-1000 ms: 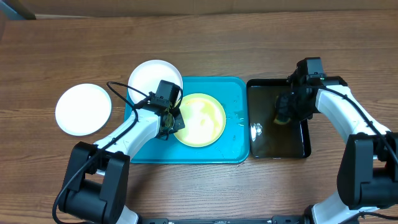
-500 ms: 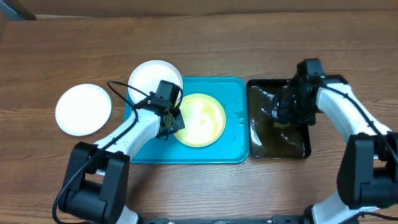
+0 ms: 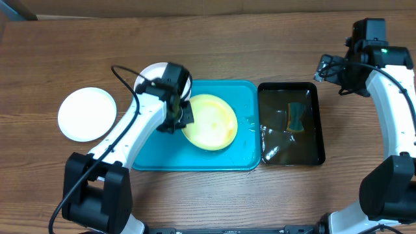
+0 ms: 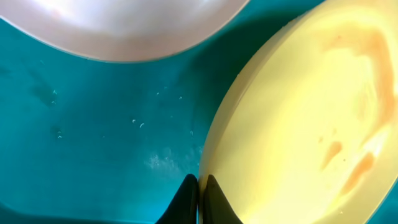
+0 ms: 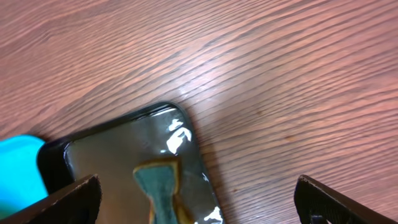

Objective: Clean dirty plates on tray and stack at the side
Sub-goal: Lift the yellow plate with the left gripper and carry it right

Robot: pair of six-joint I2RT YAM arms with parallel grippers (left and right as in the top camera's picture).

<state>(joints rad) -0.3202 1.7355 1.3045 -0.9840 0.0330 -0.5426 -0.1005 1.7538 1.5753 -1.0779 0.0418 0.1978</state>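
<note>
My left gripper (image 3: 179, 116) (image 4: 200, 188) is shut on the left rim of the pale yellow-green plate (image 3: 210, 122) (image 4: 305, 118), which tilts above the blue tray (image 3: 244, 153) (image 4: 93, 124). Faint orange smears mark its face in the left wrist view. A white plate (image 3: 151, 77) (image 4: 124, 25) lies at the tray's back left corner, partly under my arm. A second white plate (image 3: 87, 114) rests on the table to the left. My right gripper (image 3: 333, 71) (image 5: 198, 182) hangs open and empty beyond the back right corner of the black tray (image 3: 312, 140).
The black tray (image 5: 106, 158) holds dark liquid and a green-and-yellow sponge (image 3: 297, 117) (image 5: 158, 186) lying in it. It stands just right of the blue tray. Bare wooden table (image 3: 260, 45) surrounds everything.
My right gripper opened, left the sponge in the black tray and rose toward the back right. My left gripper lifted the yellow-green plate's rim, tilting it.
</note>
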